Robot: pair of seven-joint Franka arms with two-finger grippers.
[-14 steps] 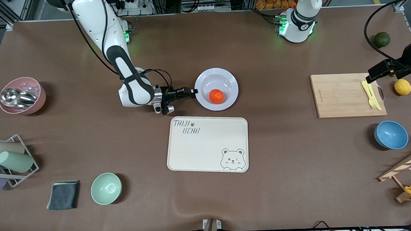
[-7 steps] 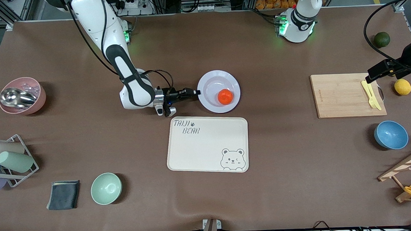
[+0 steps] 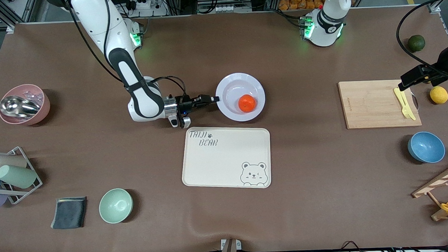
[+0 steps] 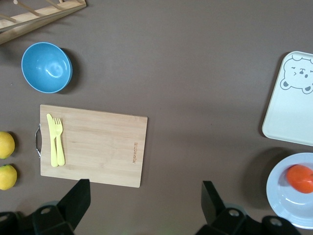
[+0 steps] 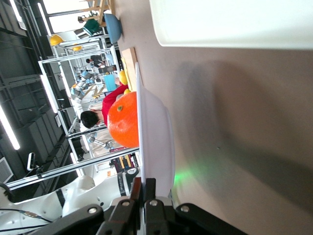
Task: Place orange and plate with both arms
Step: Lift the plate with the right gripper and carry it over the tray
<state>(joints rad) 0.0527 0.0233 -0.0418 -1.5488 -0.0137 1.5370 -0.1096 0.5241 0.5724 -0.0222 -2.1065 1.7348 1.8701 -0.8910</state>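
Item: plate point(image 3: 240, 96), pale lavender-white, shallow, wide rim. Location: mid-table, just beside the edge of the bear-print tray point(image 3: 226, 157) that faces the robots, lifted clear of the cloth as the right wrist view shows.

Item: orange point(image 3: 246, 103), small, reddish. Location: in the plate's sunken centre, toward the tray.

Item: right gripper point(image 3: 215, 99). Clenched on the plate's rim at the end toward the right arm; fingers pinch the rim.

Item: left gripper point(image 4: 144, 208). Released, jaws wide, holding nothing; waits high over the cutting board point(image 3: 379, 103) with its yellow fork point(image 3: 404, 103).

Progress, by judgement: orange already on plate; plate gripped and raised. Remaining: carry the loaded plate to its resting place, probably the tray, set down, let go.
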